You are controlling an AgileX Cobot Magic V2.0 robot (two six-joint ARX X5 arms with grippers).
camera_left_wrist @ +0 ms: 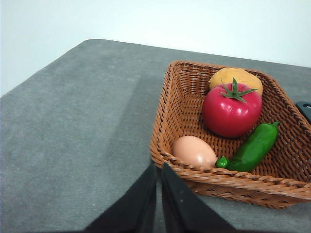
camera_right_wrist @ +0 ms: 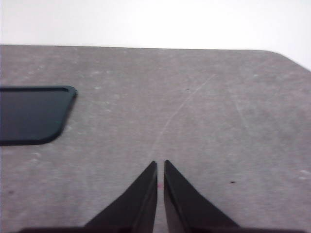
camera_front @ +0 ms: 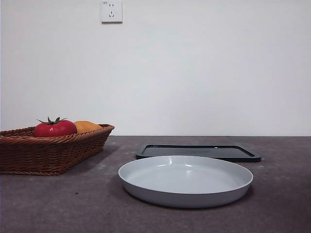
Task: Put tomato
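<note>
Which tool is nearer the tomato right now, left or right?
Left. The left tool is shut just outside the basket that holds the tomato. The right tool, also shut, sits over bare table beside the black tray; no tomato shows in its view.

We find no legible text, label, brand, number or sign on anything here. The white wall socket [camera_front: 111, 11] above the table carries a tiny mark at its upper left corner, but it is too small for us to read. The other things in these views bear no lettering that we can make out.
</note>
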